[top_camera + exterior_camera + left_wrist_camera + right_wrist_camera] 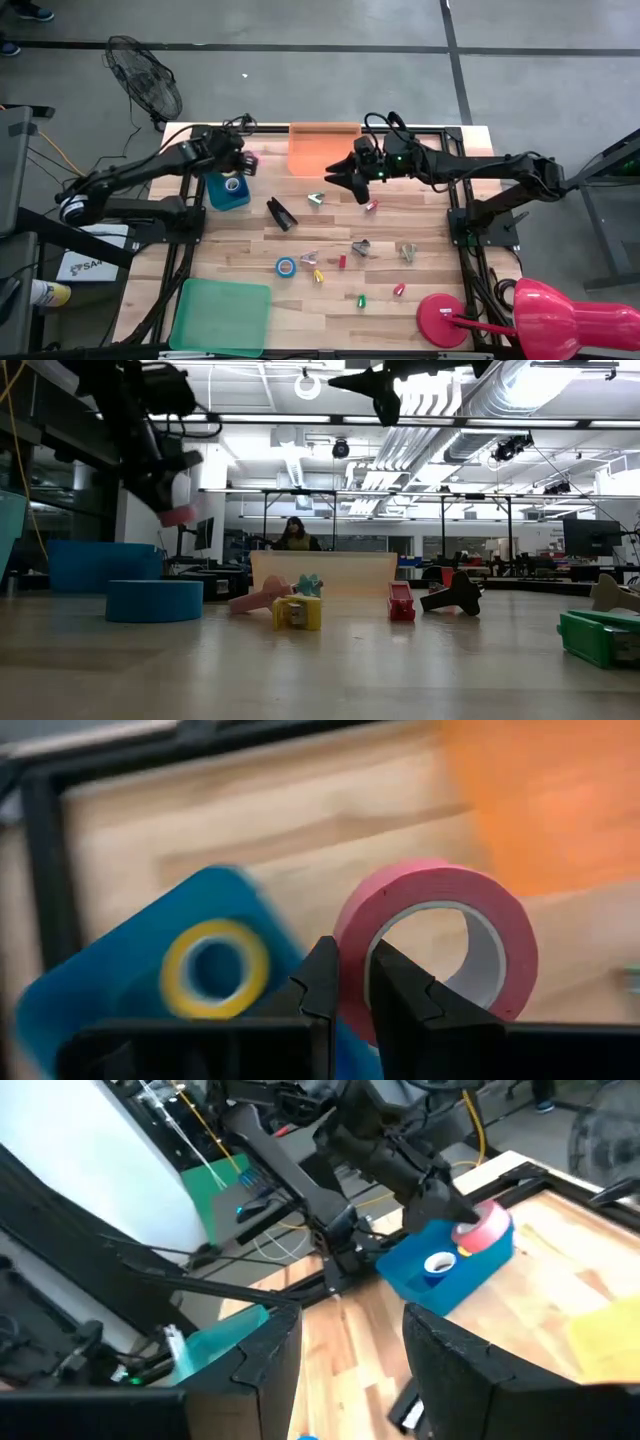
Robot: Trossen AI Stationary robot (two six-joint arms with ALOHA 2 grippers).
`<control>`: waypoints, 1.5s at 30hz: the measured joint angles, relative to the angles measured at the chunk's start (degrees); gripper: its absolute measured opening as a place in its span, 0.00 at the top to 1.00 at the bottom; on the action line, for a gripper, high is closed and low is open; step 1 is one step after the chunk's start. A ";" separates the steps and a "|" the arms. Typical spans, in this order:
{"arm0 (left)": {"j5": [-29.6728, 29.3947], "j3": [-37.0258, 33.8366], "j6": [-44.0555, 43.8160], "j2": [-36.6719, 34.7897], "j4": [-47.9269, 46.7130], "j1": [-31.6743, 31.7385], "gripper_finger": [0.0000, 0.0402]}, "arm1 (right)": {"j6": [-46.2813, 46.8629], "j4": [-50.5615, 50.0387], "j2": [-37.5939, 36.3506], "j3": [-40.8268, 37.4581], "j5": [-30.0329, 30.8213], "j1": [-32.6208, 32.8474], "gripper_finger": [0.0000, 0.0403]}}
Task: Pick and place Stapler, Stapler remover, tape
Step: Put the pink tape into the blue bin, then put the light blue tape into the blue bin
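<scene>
My left gripper (pixel 246 160) is shut on a pink tape roll (pixel 430 935) and hangs above the far side of the blue bin (pixel 228 190). A yellow tape roll (pixel 215 968) lies flat in that bin. My right gripper (pixel 345 176) hovers open over the middle of the table, near the orange tray (pixel 325 148), and touches nothing. The black stapler (pixel 281 213) lies on the wood between the arms. A blue tape roll (pixel 286 266) lies flat nearer the front. Small silvery staple removers (pixel 361 246) sit scattered on the table. My left gripper pinches the pink tape roll by its ring wall (pixel 352 920), one finger (pixel 400 995) inside the centre hole and the other (pixel 318 985) outside. The roll is lifted clear above the blue bin (pixel 445 1270), its hole facing back along the fingers.
Small red, yellow and green pieces (pixel 341 261) lie scattered over the near half of the table. A green tray (pixel 222 315) sits at the near left corner and a red lamp (pixel 445 320) at the near right. A fan (pixel 145 78) stands beyond the far left corner.
</scene>
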 joint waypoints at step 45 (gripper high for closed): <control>3.30 1.40 2.28 17.73 -11.34 13.94 0.57 | -3.11 -9.74 0.07 -0.04 2.01 0.02 0.58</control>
